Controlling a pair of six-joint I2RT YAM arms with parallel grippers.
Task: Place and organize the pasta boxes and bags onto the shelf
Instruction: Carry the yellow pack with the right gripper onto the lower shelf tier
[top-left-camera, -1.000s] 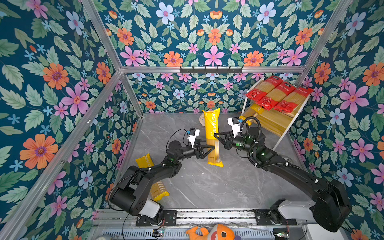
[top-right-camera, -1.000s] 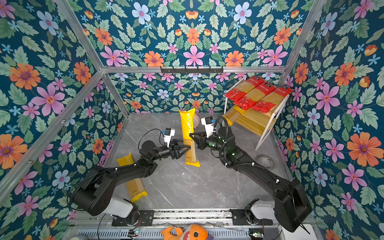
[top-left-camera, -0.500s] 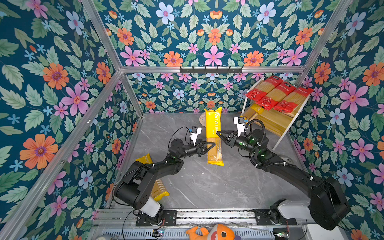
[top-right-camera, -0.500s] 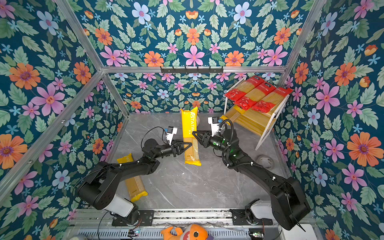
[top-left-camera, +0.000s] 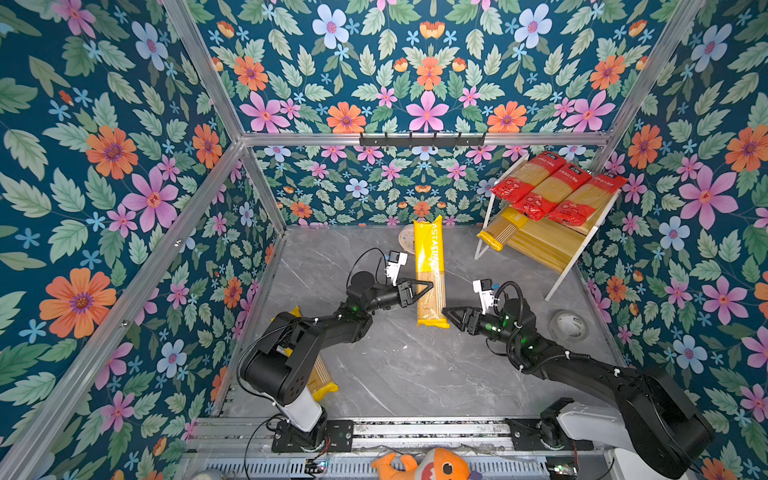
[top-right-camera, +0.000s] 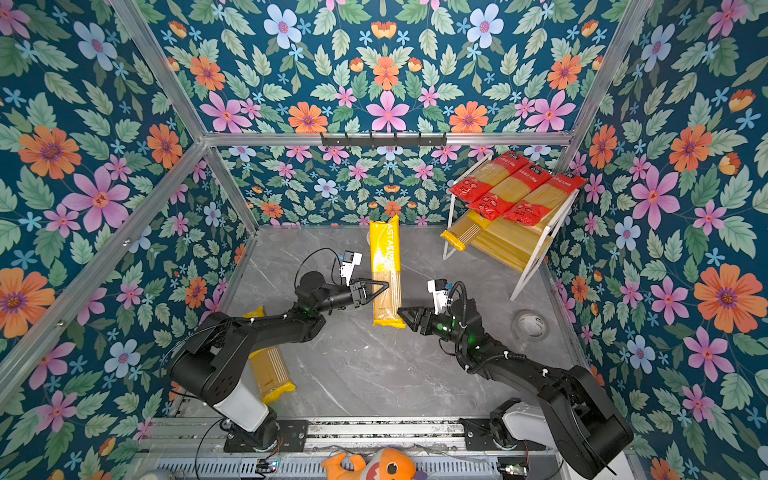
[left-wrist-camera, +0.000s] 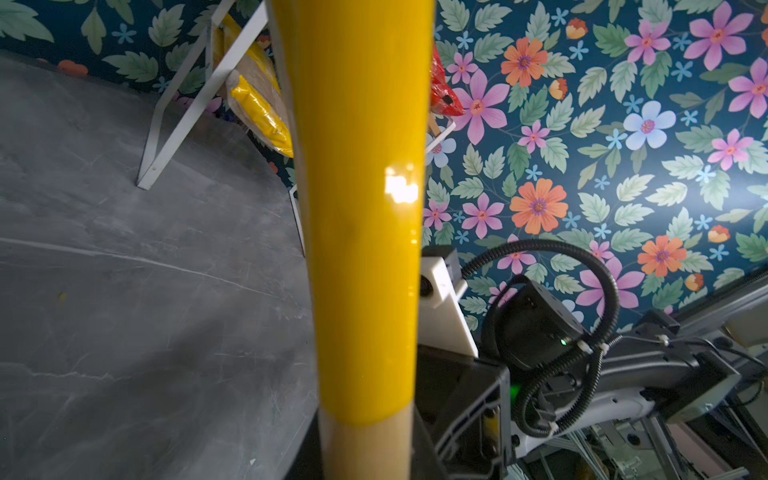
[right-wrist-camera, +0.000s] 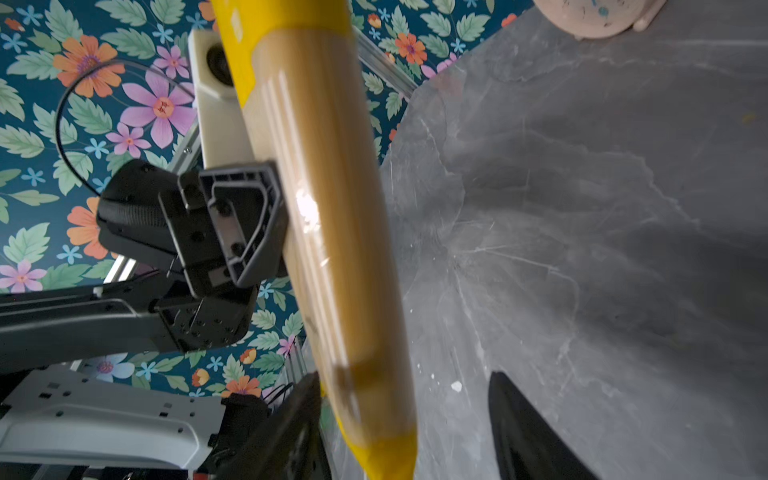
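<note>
A yellow pasta packet (top-left-camera: 429, 266) (top-right-camera: 385, 266) hangs over the middle of the grey floor. My left gripper (top-left-camera: 430, 285) (top-right-camera: 386, 285) is shut on its clear middle from the left. The left wrist view shows the packet (left-wrist-camera: 365, 208) running straight up from the jaws. My right gripper (top-left-camera: 449, 318) (top-right-camera: 405, 318) is open at the packet's near end. In the right wrist view that yellow end (right-wrist-camera: 386, 453) lies between the parted fingers (right-wrist-camera: 523, 428). The shelf (top-left-camera: 484, 232) (top-right-camera: 451, 224) at the back right holds three red packets (top-left-camera: 552, 191) on top and a yellow one (top-left-camera: 503, 230) below. Another yellow packet (top-left-camera: 322, 376) (top-right-camera: 270, 368) lies under my left arm.
A black hook rail (top-left-camera: 422, 139) crosses the back wall. A pale round disc (top-left-camera: 405, 240) lies behind the held packet. A roll of tape (top-left-camera: 567, 326) sits on the floor right of my right arm. An orange plush toy (top-left-camera: 432, 467) lies at the front edge.
My left gripper has shut on the yellow packet's middle. My right gripper has let go of it, opened and drawn back to the near end. The packet now points straight back.
</note>
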